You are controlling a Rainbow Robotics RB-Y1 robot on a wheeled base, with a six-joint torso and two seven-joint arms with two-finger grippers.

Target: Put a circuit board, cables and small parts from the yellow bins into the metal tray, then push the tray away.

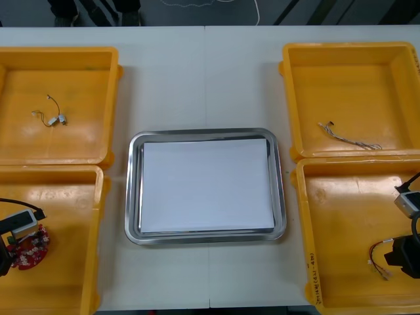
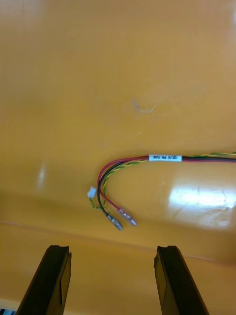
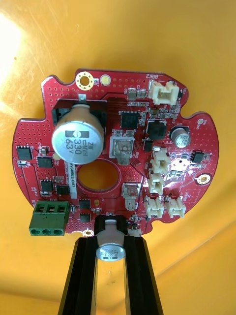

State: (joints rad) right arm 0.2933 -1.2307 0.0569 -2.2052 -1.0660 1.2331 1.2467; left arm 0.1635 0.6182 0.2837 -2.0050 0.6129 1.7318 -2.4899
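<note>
A round red circuit board (image 3: pixel 123 152) lies in the near left yellow bin (image 1: pixel 65 275). My left gripper (image 3: pixel 111 244) is shut on a small silver capacitor at the board's near edge. From above, the circuit board (image 1: pixel 31 248) sits just right of the left gripper (image 1: pixel 6 254). In the near right yellow bin (image 1: pixel 348 216), my right gripper (image 2: pixel 112 249) is open and hangs just short of the plug ends of a red and yellow cable (image 2: pixel 118 170). That cable (image 1: pixel 379 258) lies just left of the right gripper (image 1: pixel 404 257). The metal tray (image 1: pixel 132 190), white inside, stands between the bins.
The far left bin (image 1: pixel 79 72) holds a short cable with small metal parts (image 1: pixel 51 117). A thin pale cable (image 1: pixel 348 137) lies in the far right bin (image 1: pixel 354 79). Bare table stretches beyond the tray (image 1: pixel 203 72).
</note>
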